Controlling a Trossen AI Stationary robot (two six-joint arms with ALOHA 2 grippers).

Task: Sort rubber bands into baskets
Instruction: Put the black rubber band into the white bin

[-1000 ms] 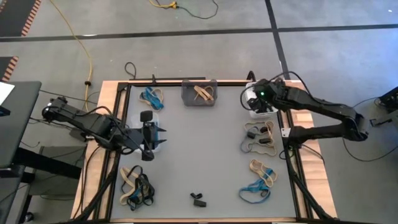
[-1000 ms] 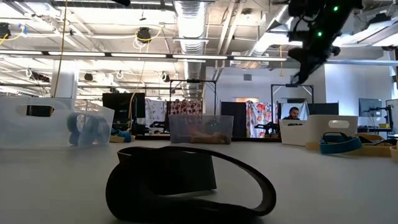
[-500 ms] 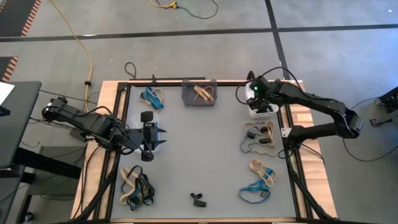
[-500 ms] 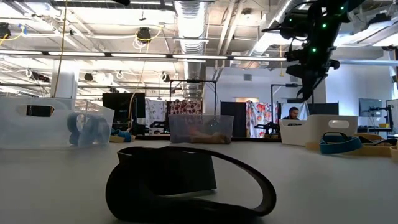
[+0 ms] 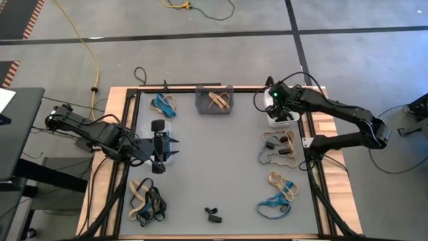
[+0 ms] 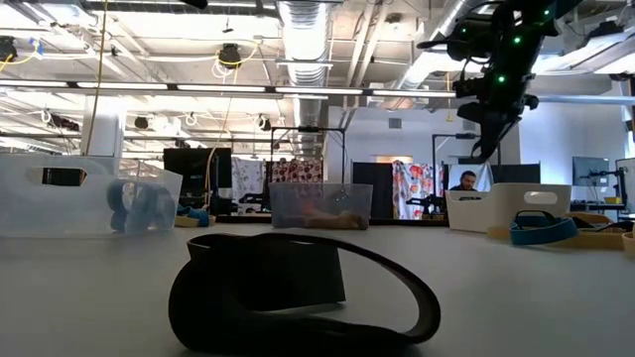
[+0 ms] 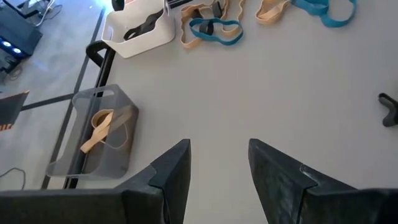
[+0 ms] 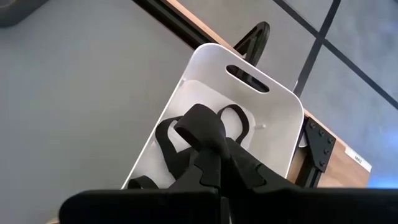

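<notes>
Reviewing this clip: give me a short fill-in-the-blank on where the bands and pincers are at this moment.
1. The right pincer holds a ____ rubber band over the white basket.
2. The dark grey basket contains ____ bands.
3. The left pincer is ____ and holds nothing.
4. The clear basket contains ____ bands.

Missing words: black; tan; open; blue

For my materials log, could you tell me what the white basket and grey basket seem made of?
White basket: probably moulded plastic, opaque and smooth, with rounded corners and a cut-out handle slot. Grey basket: likely translucent smoky plastic, since the tan band shows through its wall.
</notes>
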